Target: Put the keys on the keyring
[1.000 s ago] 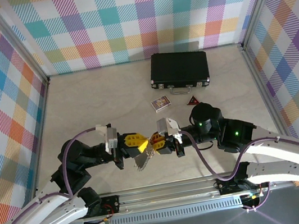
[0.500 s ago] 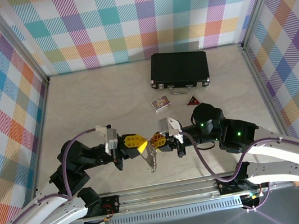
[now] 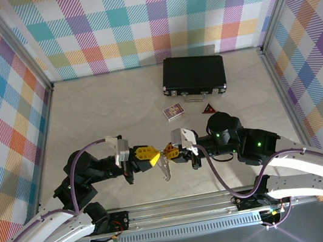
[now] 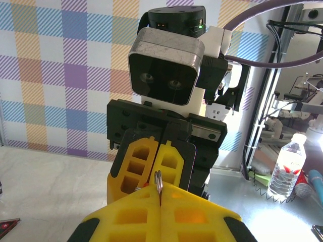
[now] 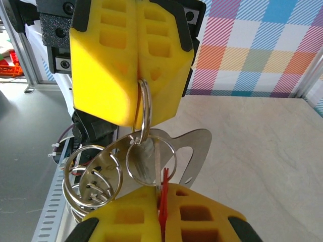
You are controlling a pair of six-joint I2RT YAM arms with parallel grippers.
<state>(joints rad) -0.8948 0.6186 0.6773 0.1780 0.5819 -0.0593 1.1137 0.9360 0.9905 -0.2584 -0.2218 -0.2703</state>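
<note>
Up off the table [image 3: 87, 117], between the two grippers: key [image 5: 164, 184] and keyring [image 5: 145, 106], held in the air near the front edge, roughly centre.

Key: small, bright red plastic head, short silver blade. Head is pinched edge-on between the right gripper's [image 3: 169, 151] yellow fingers [image 5: 202, 217], which are closed on it. Blade points up toward the keyring. Blade crosses a hanging ring [image 5: 151, 162]; cannot tell whether it is threaded through.

Keyring: thin silver wire loop, seen almost edge-on, top part clamped between the left gripper's [image 3: 152, 155] closed yellow fingers [image 5: 106, 75]. Lower arc hangs free below the fingertips.

Hanging from it:
- the round ring at the key blade
- a stack of rings [image 5: 91, 179] low on the left
- a flat silver plate [image 5: 194, 148] with slots, tilted, behind the rings

From overhead the bundle dangles as a pale strip below the meeting fingertips. Grippers face each other, tips nearly touching.

Farther back on the table: black case [image 3: 194, 74] by the rear wall; card box [image 3: 174, 112] and dark red triangle [image 3: 209, 109] just in front of it, apart from each other.
</note>
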